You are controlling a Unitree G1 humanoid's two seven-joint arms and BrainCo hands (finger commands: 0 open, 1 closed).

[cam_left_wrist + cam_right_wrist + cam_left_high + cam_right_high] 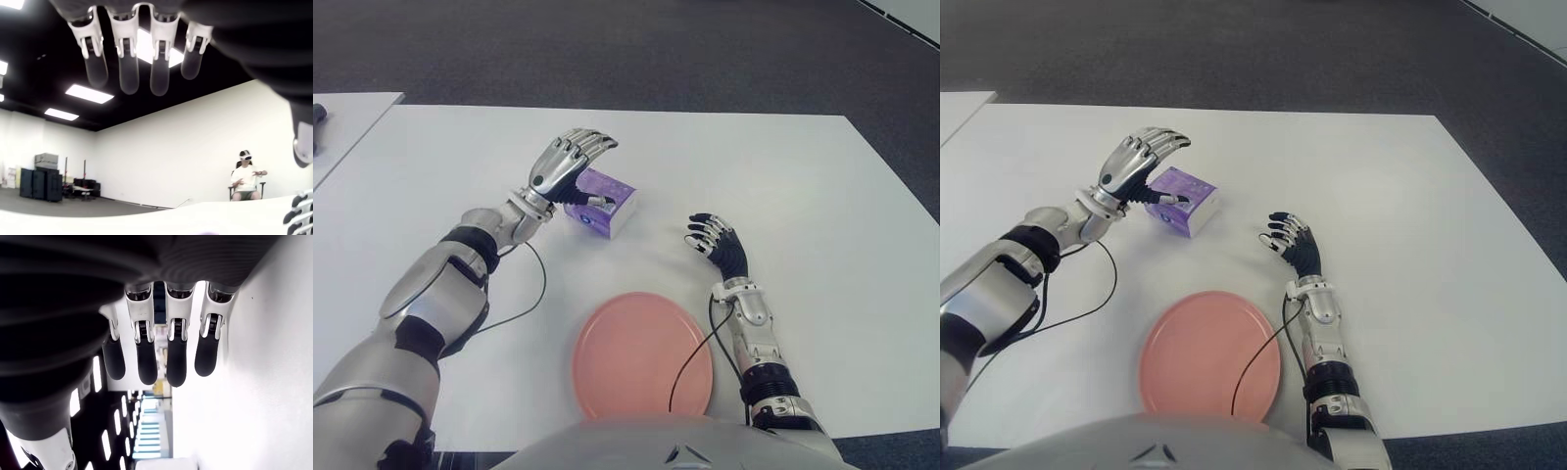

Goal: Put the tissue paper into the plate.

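The left hand (570, 163) hovered over the middle of the white table (783, 176), its forearm reaching in from the robot's left, wrist bent and palm facing out across the table. Its fingers (128, 63) were extended and slightly curved, spread side by side and gripping nothing; in the left wrist view they hung loose with open space beneath them. The thumb showed just above the pack's near left edge, though whether it touched the wrapper could not be told.

The tissue pack was a small purple block with a white side panel, lying flat on the table, turned at an angle to the table's edges. It sat well short of the far edge and beyond the pink plate (641, 354), apart from it.

The plate lay near the table's front edge, round and bare.

The right hand (717, 243) showed to the right of the plate and the pack, forearm raised from the front edge, dark fingers (146, 360) loosely bent and holding nothing.
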